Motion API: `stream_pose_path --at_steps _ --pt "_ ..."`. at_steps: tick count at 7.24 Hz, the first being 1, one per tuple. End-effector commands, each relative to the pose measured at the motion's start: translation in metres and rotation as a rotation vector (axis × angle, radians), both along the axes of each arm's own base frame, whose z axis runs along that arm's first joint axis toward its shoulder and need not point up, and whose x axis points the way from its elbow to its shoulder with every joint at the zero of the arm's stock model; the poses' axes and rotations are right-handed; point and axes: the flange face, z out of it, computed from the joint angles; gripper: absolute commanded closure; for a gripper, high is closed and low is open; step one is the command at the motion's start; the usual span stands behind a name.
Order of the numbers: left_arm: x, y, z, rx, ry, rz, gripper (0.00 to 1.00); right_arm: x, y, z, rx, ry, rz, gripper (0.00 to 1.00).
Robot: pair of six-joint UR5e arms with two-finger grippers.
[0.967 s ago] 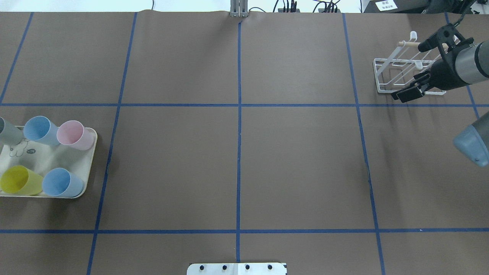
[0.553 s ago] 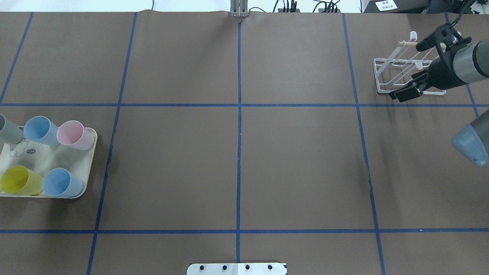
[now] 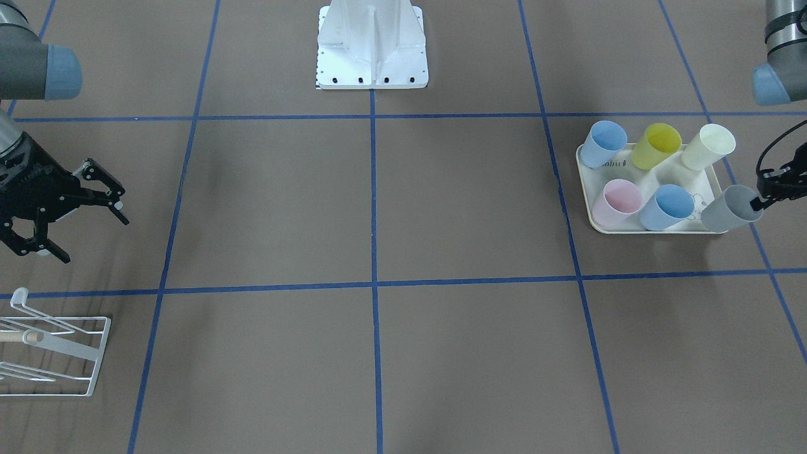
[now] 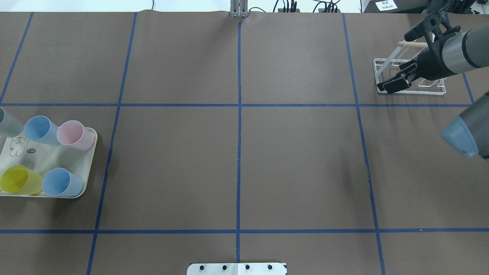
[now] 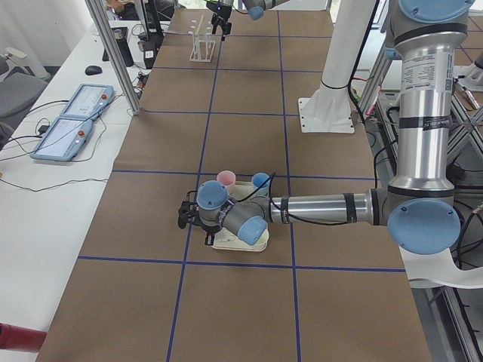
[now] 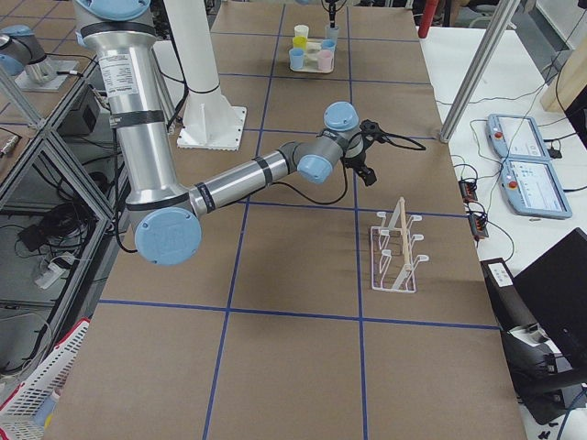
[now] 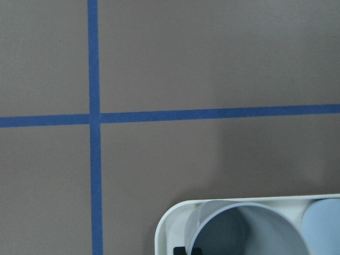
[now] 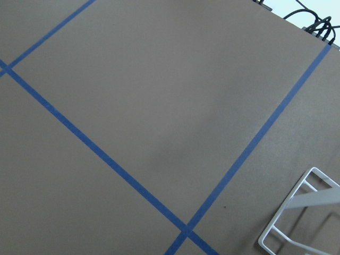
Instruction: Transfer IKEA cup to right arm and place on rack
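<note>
The IKEA cup in hand is grey (image 3: 728,211) and tilts over the tray's corner. My left gripper (image 3: 758,202) is shut on its rim at the view's right edge. The overhead view shows just a sliver of that cup (image 4: 5,123) at the left edge. In the left wrist view I look into the cup (image 7: 244,226). The right arm's gripper (image 3: 96,240) is open and holds nothing. It hovers beside the white wire rack (image 4: 382,72) with the wooden rod. The same rack (image 3: 60,353) stands in the front view's lower left corner.
A cream tray (image 3: 589,217) holds two blue cups, a pink (image 3: 619,200), a yellow (image 3: 656,145) and a cream cup (image 3: 709,146). The robot's white base plate (image 3: 372,69) sits mid-table. Blue tape lines grid the brown table.
The grey cup has shifted slightly toward the far side. The right gripper has moved farther away and left, beside the rack, still open.
</note>
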Motion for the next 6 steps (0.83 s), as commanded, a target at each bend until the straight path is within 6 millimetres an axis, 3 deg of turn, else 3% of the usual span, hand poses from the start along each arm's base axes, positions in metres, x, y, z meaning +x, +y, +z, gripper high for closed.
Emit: stream_pose_path --at_steps 1,3,5,6 --pt "-0.026 -0.014 -0.012 -0.013 0.011 -0.052 1.00 -0.014 -0.017 -0.036 0.065 -0.026 -0.011 0.00" --pt "-0.063 -0.076 -0.077 -0.078 0.098 -0.100 1.00 -0.051 -0.027 -0.088 0.146 -0.067 -0.057 0.00" --pt "-0.066 -0.119 -0.161 -0.209 0.256 -0.133 1.00 -0.090 -0.031 -0.151 0.227 -0.107 -0.085 0.00" --pt "-0.063 -0.128 -0.209 -0.277 0.319 -0.188 1.00 -0.109 -0.036 -0.160 0.230 -0.112 -0.099 0.00"
